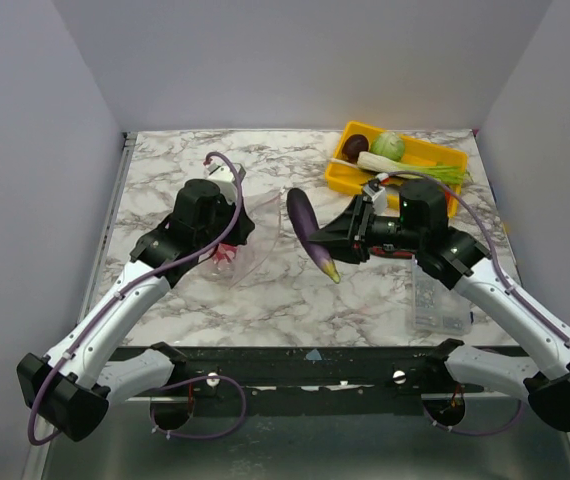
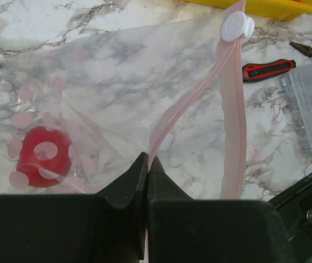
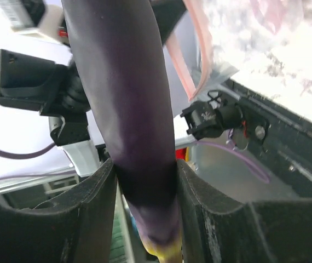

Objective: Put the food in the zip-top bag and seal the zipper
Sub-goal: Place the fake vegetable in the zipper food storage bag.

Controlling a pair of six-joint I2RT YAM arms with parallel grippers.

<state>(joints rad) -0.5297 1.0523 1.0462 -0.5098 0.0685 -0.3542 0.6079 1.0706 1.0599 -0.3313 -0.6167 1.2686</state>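
Note:
My left gripper (image 2: 146,160) is shut on the pink zipper strip (image 2: 183,104) of the clear zip-top bag (image 2: 117,82) and holds its mouth up; a white slider (image 2: 237,26) sits at the strip's far end. A red ball-like toy (image 2: 44,156) lies inside the bag. My right gripper (image 3: 145,170) is shut on a long dark purple eggplant (image 1: 308,230), held in the air just right of the bag's mouth (image 1: 265,215). A leek (image 1: 405,165), a green leafy toy (image 1: 388,146) and a dark purple one (image 1: 355,146) lie in the yellow tray (image 1: 435,152).
A rigid clear compartment box (image 1: 439,295) lies at the right front, under my right arm. A red-handled tool (image 2: 266,68) lies beside it, seen in the left wrist view. White walls close in on three sides.

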